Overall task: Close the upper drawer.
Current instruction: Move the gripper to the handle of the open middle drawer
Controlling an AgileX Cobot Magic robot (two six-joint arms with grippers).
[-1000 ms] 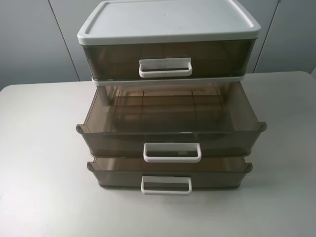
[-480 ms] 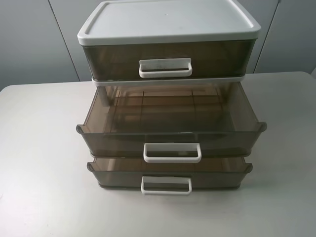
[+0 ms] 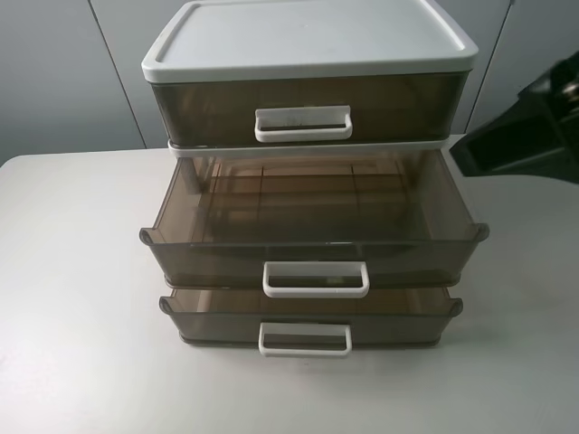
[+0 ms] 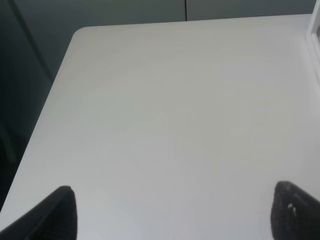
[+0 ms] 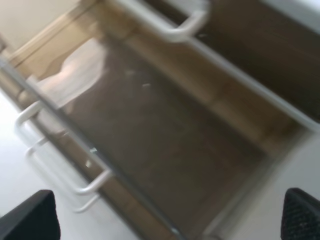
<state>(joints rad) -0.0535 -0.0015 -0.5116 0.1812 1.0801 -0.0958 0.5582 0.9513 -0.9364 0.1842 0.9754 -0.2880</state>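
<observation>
Blur smears my right wrist view, so the drawer handles there read only as pale loops. The open tray of the middle drawer (image 5: 165, 145) fills that view, and I make out little in it beyond its brown floor. The right gripper (image 5: 167, 217) is cut down to two dark fingertips (image 5: 30, 217) at the frame corners, set wide apart and holding nothing. On the high camera I get only a dark piece of the right arm (image 3: 534, 127), clipped by the frame edge, to the right of the cabinet (image 3: 308, 41) and about level with its top drawer (image 3: 208, 108). The pincer itself is partly in that picture.

The left gripper (image 4: 175, 220) likewise shows just two black tips, spread wide and empty, over bare table (image 4: 165, 110) to the left of the cabinet. A sliver of the cabinet's white frame crosses the edge of that view.

The top drawer sits flush under the cabinet's white lid. The middle drawer is pulled far out of the cabinet's front, its white handle (image 3: 316, 278) at front centre. The bottom drawer (image 3: 208, 321) juts out a little beneath it.
</observation>
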